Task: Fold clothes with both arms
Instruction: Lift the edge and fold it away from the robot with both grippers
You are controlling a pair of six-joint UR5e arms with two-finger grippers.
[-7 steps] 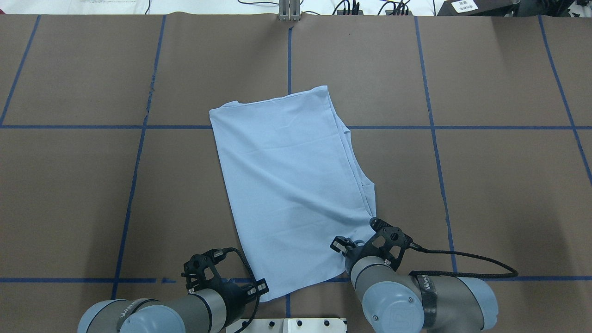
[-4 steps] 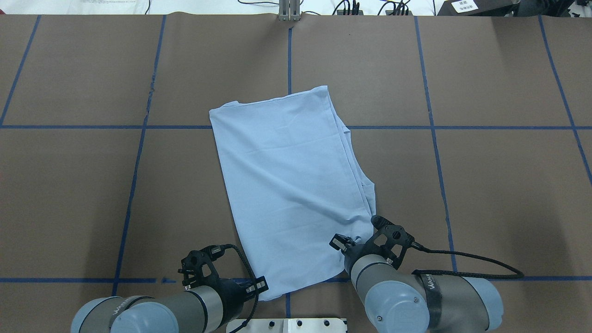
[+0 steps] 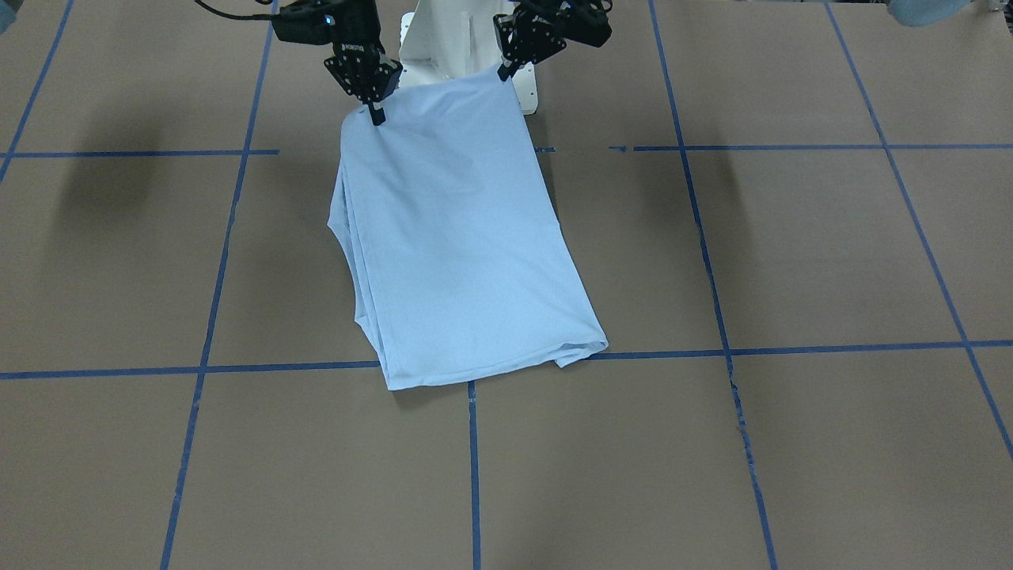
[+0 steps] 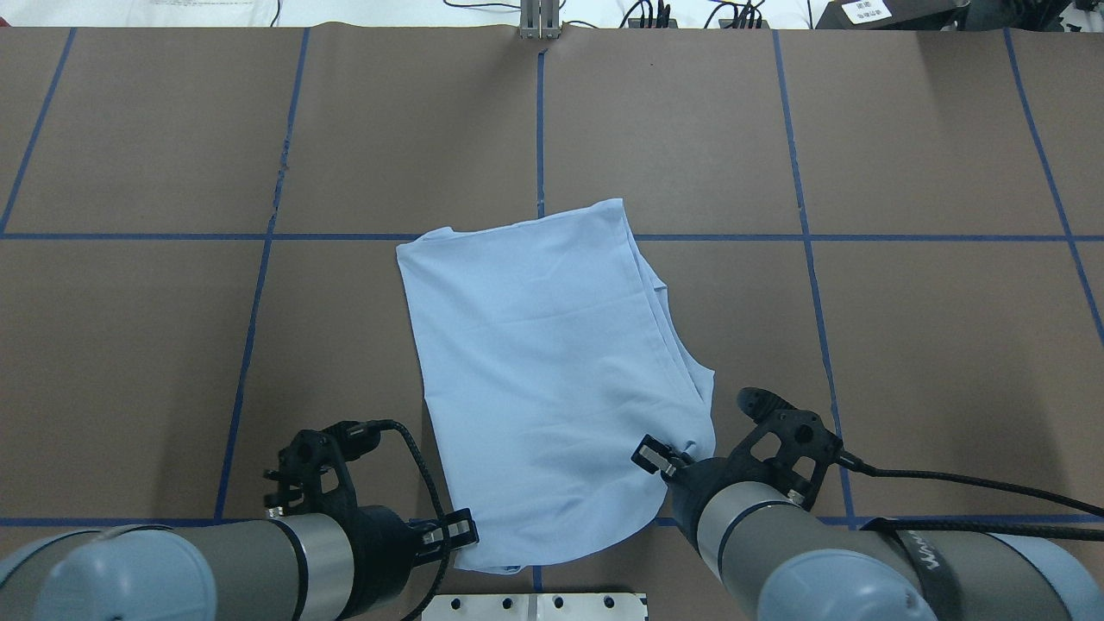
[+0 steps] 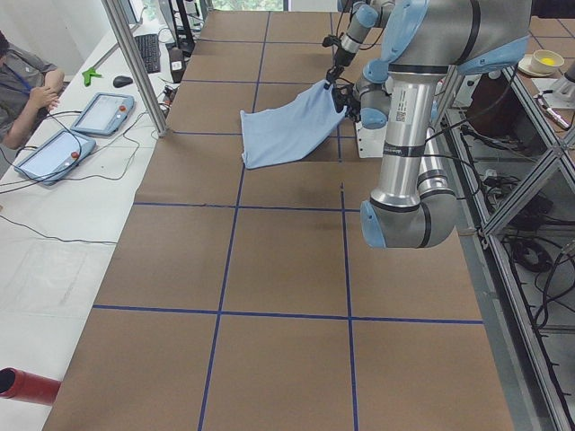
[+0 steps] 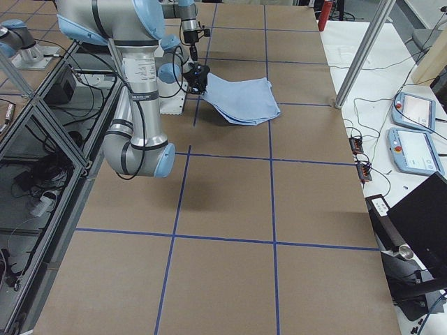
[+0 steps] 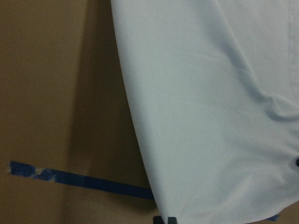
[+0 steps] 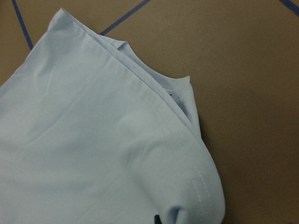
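Black left gripper [image 4: 460,530]: clenched on the near-left corner of the T-shirt [image 4: 552,362]; in the front-facing view its fingertips [image 3: 502,76] pinch the cloth edge above the table.
Black right gripper [image 4: 655,457]: clenched on the near-right corner of the same garment; a small pucker of fabric gathers at the pinch, and the right wrist view shows the stitched hem curling at that corner.
Left arm [image 4: 259,565]: silver-grey tube, enters from the near-left edge of the overhead view, with a black cable looping over the wrist.
Right arm [image 4: 802,561]: enters from the near-right edge; its black cable [image 4: 966,485] trails off to the right.
T-shirt position: light blue, folded into a long panel at the table centre. The near end hangs raised between the two grippers. The cloth slopes down from there, and the far end lies flat on the table across a blue tape line [image 4: 249,345].
T-shirt layers: stacked edges show along the robot's right side of the panel.
Table [image 4: 906,345]: brown sheet surface divided into a grid by blue tape.
Pedestal [image 3: 443,39]: white base, directly behind the raised end of the cloth in the front-facing view.
Periphery: a seated person [image 5: 22,76] and two handheld control tablets [image 5: 103,112] are at the white bench beyond the table's far edge.
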